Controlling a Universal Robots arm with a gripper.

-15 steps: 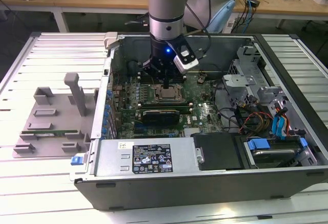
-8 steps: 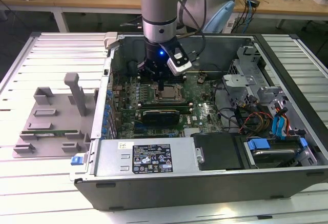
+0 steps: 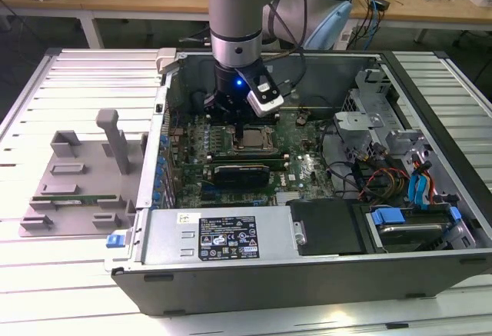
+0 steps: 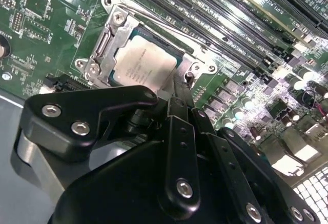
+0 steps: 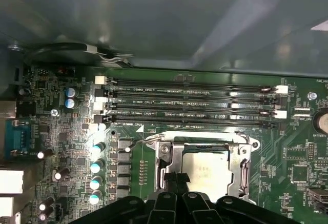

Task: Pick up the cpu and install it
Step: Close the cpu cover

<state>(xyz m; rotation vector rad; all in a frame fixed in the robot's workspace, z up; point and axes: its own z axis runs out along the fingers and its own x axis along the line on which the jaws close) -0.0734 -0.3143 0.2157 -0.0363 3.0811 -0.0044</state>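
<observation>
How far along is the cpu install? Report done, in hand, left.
Done: the cpu lies flat inside the metal socket frame on the motherboard. In hand: the gripper sits right at the cpu's edge; it holds nothing. Left: the gripper has not drawn clear; whether the frame is latched is unclear.

cpu [image 5: 210,170] in socket [image 5: 166,157], gripper [image 5: 176,180] over it; memory slots [image 5: 195,106] beside socket

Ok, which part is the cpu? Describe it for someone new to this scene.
Look inside the open computer case, at the green board on its floor. Near the claw sits a shiny metal frame, and the cpu is the flat silver square lying in it. Unlike the long black slots beside it, it is a plain silver plate.
</observation>
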